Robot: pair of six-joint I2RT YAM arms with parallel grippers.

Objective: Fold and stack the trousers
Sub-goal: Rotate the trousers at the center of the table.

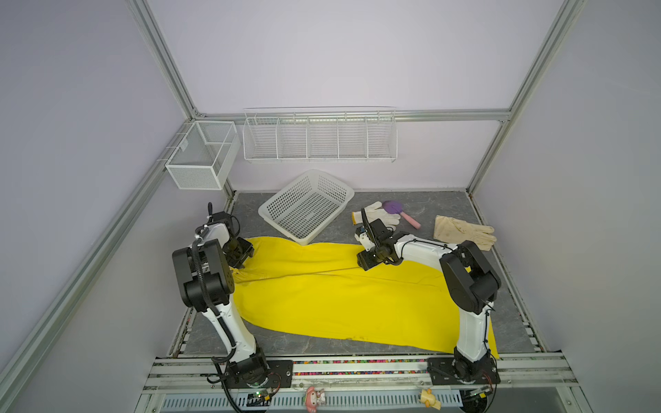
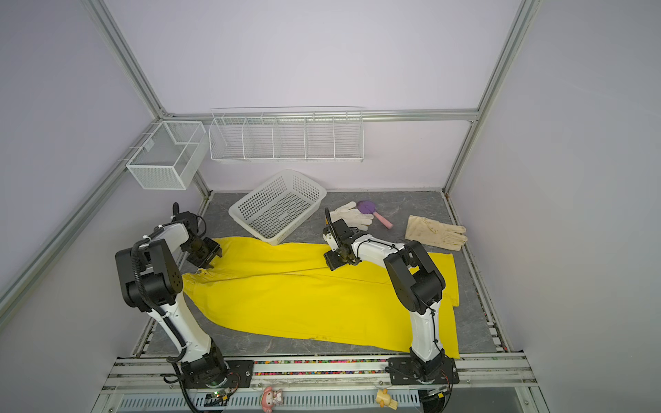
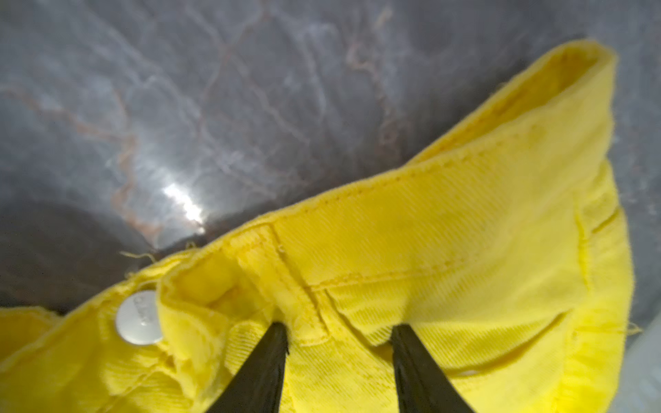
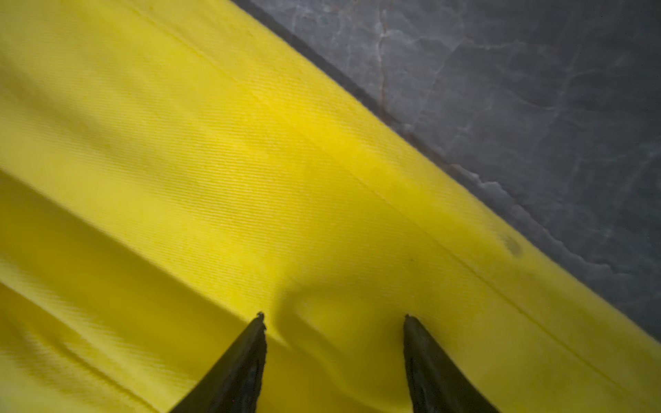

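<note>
The trousers (image 1: 339,296) are lying spread flat across the middle of the grey marbled counter (image 1: 447,203). The waist is pointing toward the left edge and the two legs are running side by side toward the right edge, the nearer leg reaching the near right corner.

In both top views the left end effector (image 1: 244,260) is bearing down on the waist end close to the left edge. In the left wrist view its fingers (image 3: 264,368) are standing apart and digging into the waistband on either side of a belt loop (image 3: 304,307), with a silver button (image 3: 137,318) showing just beside them. Whether they are clamping the cloth or only pressing on it, I cannot tell.

The right end effector (image 1: 365,264) is sitting on the far leg, close to that leg's near side. In the right wrist view its fingers (image 4: 243,364) are standing wide apart, released, with the tips touching the fabric and a small pucker rising between them.

A white plastic basket (image 1: 327,223) is sitting toward the far edge, its near corner meeting the far side of the trousers. A white knit glove (image 1: 373,209) is lying just beside it with a purple brush (image 1: 392,207) touching it. A cream glove (image 1: 461,230) is lying near the right edge, apart from the trousers.
</note>
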